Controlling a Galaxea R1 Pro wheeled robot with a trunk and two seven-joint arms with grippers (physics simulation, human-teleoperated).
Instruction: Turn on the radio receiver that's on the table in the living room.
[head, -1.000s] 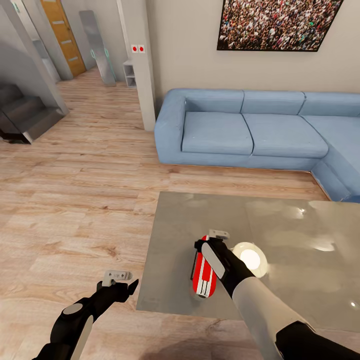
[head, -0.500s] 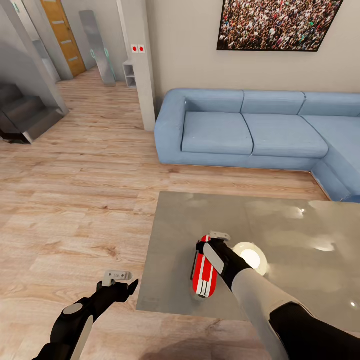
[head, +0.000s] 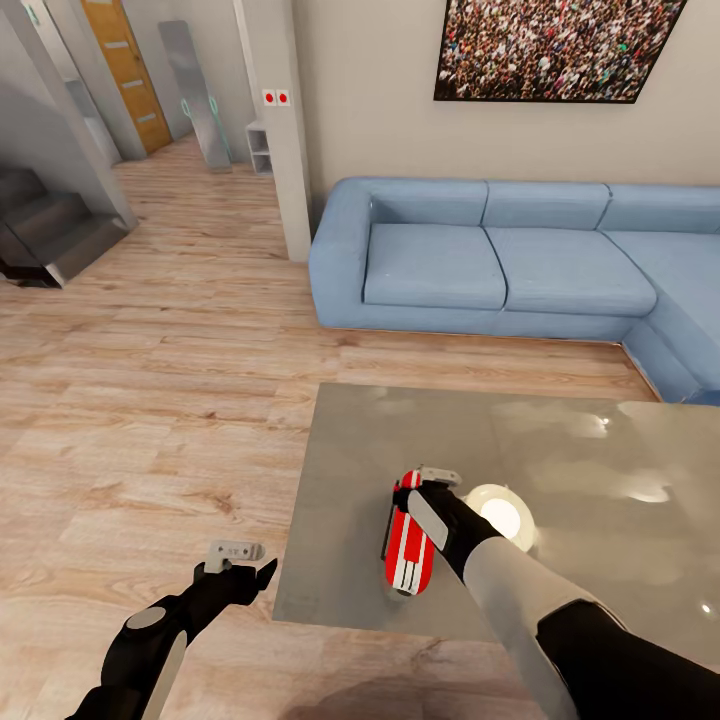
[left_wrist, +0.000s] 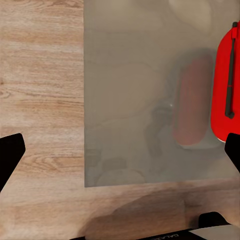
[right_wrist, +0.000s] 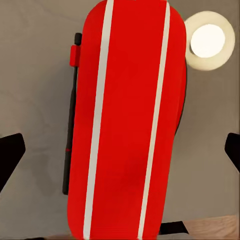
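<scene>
Head camera sits high, looking forward and down across the table toward the sofa. Left wrist camera looks straight down over the table's near left corner, fairly high, catching the radio at its frame edge. Right wrist camera stares straight down, very close on the radio. All three share radio and tabletop.

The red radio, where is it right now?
In the head view, the radio receiver lies near the table's front-left corner, directly under the right gripper.
</scene>
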